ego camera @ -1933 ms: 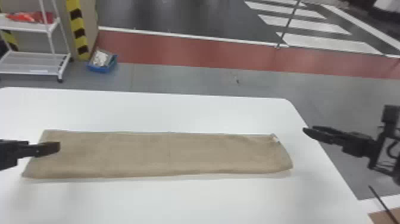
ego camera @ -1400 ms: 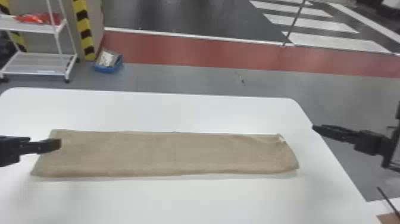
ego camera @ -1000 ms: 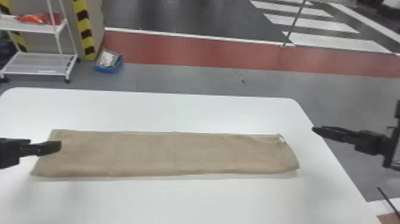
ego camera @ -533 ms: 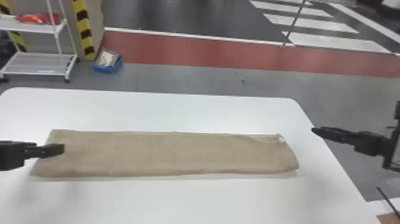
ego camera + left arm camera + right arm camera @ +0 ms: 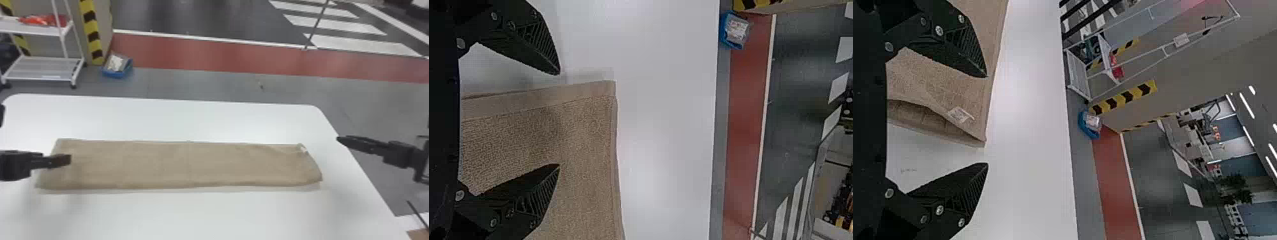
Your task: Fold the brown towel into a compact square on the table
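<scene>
White table (image 5: pixel 207 217) carries the brown towel (image 5: pixel 178 164), folded into a long flat strip. At the towel's left end hangs the left gripper (image 5: pixel 65 160), fingers spread; off its right end, the right gripper (image 5: pixel 343 140), likewise spread. Beyond the towel, a blue bin (image 5: pixel 116 74).

Head view from above, forward and down; wrist views close, across one shared table (image 5: pixel 204 121)
</scene>
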Robot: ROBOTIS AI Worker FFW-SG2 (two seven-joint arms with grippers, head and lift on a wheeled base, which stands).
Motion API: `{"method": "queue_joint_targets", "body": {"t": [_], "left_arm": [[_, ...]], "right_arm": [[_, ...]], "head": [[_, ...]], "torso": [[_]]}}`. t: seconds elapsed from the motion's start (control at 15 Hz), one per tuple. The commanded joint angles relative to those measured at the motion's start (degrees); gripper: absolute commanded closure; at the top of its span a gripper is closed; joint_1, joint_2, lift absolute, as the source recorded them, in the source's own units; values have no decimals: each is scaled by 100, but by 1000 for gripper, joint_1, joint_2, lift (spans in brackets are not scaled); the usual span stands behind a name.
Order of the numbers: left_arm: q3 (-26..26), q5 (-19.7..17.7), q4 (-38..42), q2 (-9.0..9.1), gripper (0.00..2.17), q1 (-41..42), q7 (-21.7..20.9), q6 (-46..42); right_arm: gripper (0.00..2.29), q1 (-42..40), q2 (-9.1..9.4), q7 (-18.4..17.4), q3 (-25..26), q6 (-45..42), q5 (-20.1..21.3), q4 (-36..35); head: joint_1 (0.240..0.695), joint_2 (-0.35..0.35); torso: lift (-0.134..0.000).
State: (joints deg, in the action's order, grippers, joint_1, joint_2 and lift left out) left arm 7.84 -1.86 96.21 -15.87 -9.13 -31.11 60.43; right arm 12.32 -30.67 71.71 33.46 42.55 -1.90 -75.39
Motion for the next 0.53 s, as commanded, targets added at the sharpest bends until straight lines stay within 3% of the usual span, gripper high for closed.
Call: {"method": "queue_joint_targets", "body": {"t": [0.0, 0.47], "left_arm": [[7, 54, -76, -30, 265, -18, -9, 0], [-169, 257, -120, -39, 417, -106, -53, 18]], "right_arm": [[292, -2, 0, 0, 12, 30, 23, -20], [292, 7, -26, 0, 55, 48, 23, -28]], "head": [[695, -209], [695, -204]], "torso": [[-124], [-124]]}}
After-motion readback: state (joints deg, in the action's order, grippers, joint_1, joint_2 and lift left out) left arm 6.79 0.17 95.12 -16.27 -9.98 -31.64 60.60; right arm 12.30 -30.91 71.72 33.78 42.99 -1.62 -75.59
